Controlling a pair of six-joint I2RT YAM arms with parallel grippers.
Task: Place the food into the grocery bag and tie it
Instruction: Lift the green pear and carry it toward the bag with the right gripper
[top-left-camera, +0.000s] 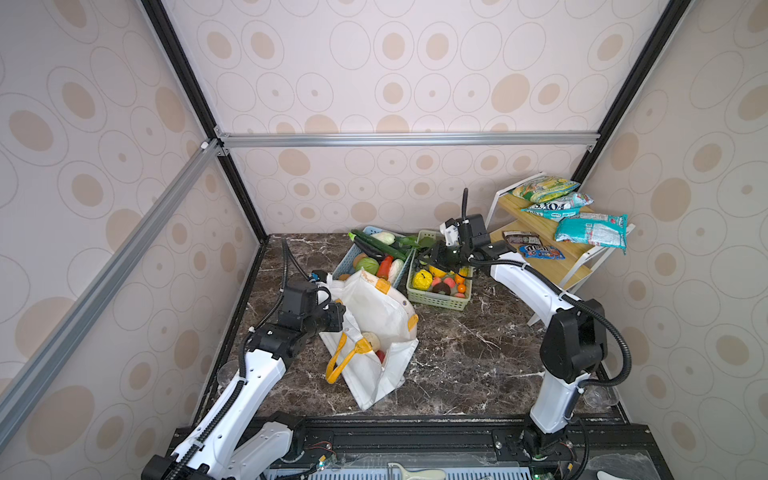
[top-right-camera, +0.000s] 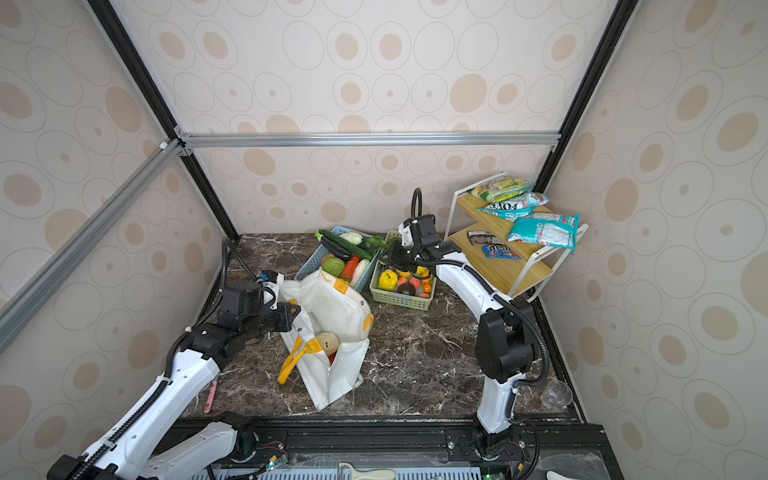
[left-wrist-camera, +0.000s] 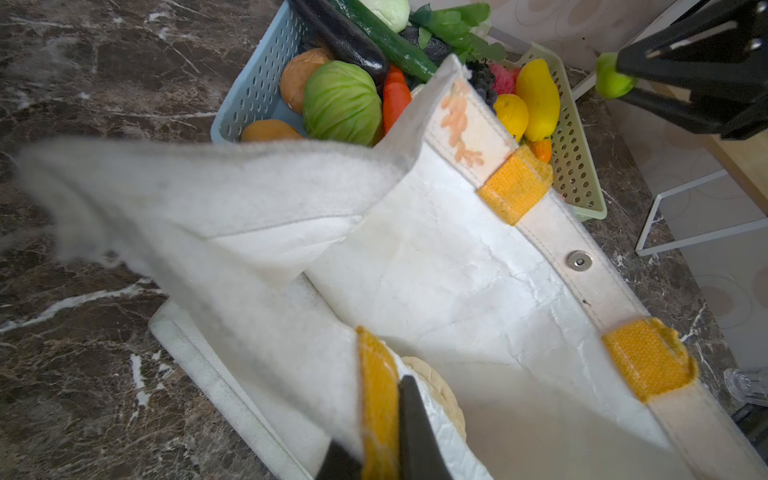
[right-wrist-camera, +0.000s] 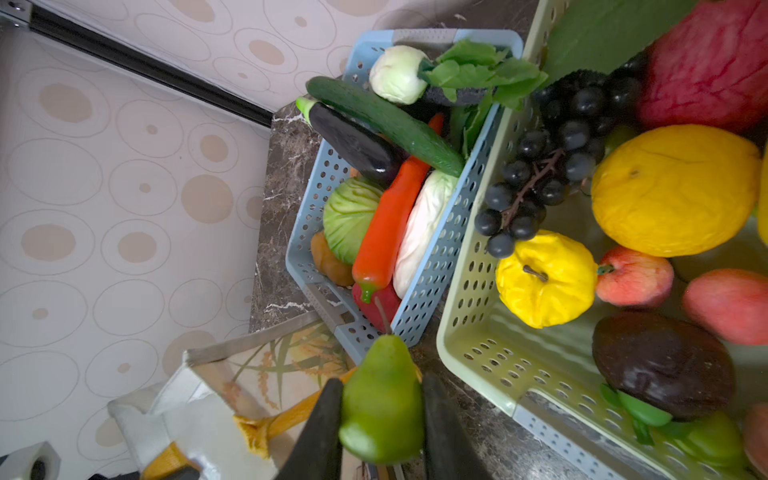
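The white grocery bag (top-left-camera: 376, 309) (top-right-camera: 332, 305) lies open on the marble table, with yellow-orange handles. My left gripper (top-left-camera: 338, 318) (left-wrist-camera: 380, 424) is shut on the bag's near rim at a yellow strap (left-wrist-camera: 376, 386), holding the mouth open. A tan round food piece (top-left-camera: 372, 340) and a red one lie inside. My right gripper (top-left-camera: 432, 254) (right-wrist-camera: 382, 388) is shut on a green pear (right-wrist-camera: 382, 415) (left-wrist-camera: 613, 79), above the near edge of the green basket (top-left-camera: 436, 301) beyond the bag. Several toy fruits (right-wrist-camera: 544, 278) fill that basket: yellow, pink, red, dark grapes.
A blue basket (top-left-camera: 347, 259) of toy vegetables stands beside the green one, behind the bag. A wooden two-level shelf (top-left-camera: 540, 266) with snack packets (top-left-camera: 592, 230) stands at the back right. A clear cup (top-right-camera: 557, 392) sits at the right front corner.
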